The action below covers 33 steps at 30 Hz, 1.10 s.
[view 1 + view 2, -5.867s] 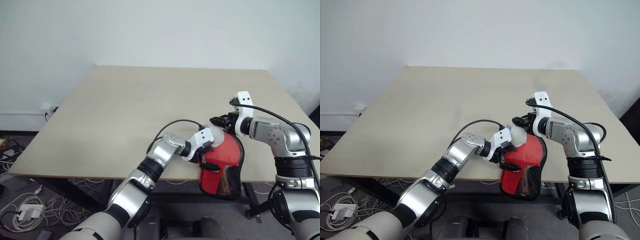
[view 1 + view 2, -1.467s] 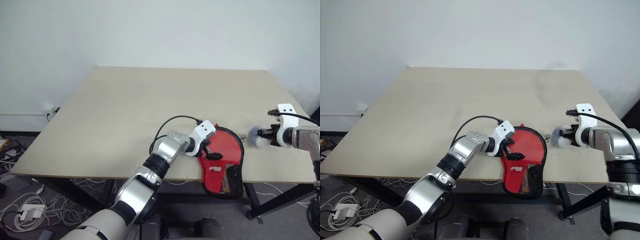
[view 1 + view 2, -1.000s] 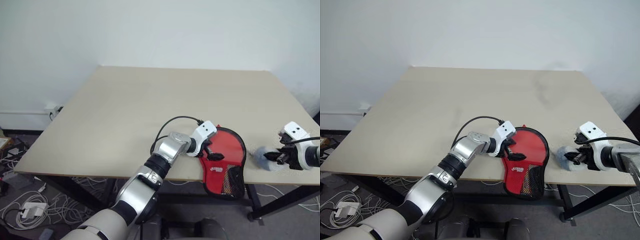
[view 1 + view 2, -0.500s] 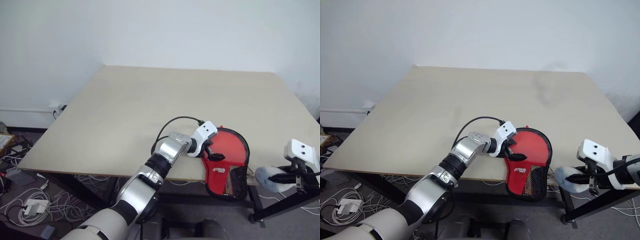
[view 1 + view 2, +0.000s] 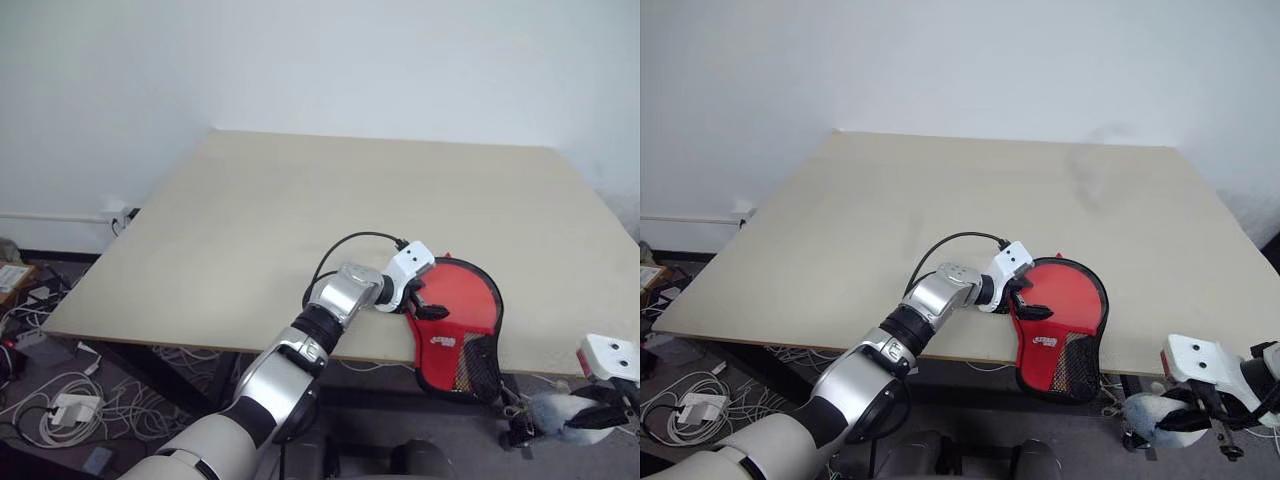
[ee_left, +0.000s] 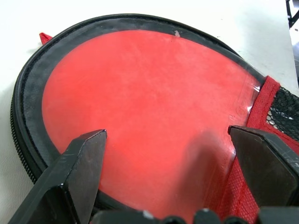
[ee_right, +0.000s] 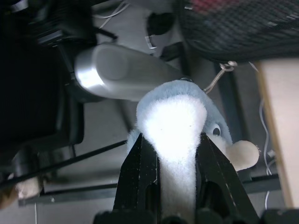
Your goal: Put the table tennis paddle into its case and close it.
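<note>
The red case [image 5: 460, 310] with black edging lies at the table's front edge, its black mesh end [image 5: 1075, 365] hanging over the edge. It lies flat, and the paddle is hidden. My left gripper [image 5: 424, 302] stands open at the case's left side, its fingers [image 6: 84, 158] spread wide over the red face [image 6: 149, 102]. My right gripper [image 5: 1185, 415] hangs beyond the table's edge at the right, shut on a pale blue-grey plush toy [image 7: 173, 112].
The beige table [image 5: 300, 200] stretches away to a white wall. Cables and a power strip [image 5: 60, 410] lie on the floor at the left. A keyring [image 7: 223, 70] dangles from the case's mesh end near the plush toy.
My right gripper has carried the plush toy off the table's front edge, toward me. The left gripper and the case have moved a little, and the camera has shifted slightly.
</note>
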Each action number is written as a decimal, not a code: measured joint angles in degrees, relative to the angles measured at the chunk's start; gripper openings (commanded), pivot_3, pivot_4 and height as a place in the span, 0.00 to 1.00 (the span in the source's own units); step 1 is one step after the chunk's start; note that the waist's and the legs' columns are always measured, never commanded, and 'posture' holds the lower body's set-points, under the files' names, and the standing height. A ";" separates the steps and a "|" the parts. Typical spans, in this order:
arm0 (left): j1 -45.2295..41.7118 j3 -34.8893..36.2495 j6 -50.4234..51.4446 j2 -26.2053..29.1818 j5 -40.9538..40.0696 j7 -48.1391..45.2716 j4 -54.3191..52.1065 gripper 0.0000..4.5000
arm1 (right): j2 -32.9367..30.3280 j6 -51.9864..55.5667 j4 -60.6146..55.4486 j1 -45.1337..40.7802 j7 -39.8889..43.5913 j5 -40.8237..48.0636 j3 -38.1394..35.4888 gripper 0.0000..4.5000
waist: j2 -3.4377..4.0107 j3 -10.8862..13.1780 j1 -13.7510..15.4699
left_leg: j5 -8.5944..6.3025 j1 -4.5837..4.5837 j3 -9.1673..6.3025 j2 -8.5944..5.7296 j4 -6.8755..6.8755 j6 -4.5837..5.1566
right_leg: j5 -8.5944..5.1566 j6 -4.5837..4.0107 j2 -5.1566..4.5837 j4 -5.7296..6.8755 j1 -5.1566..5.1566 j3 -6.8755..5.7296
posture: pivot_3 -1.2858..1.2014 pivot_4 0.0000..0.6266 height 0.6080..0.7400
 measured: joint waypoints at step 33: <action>-2.59 1.39 -2.60 -0.02 -0.05 0.10 5.30 1.00 | 2.99 14.36 1.42 -24.25 -12.35 8.98 10.48 0.93 | 0.00 -0.03 0.51 | -0.01 0.06 -0.65 0.01 -0.03 -0.01 | 0.23 -0.12 -0.16 -0.77 0.62 -1.03 | 0.52 0.00 0.88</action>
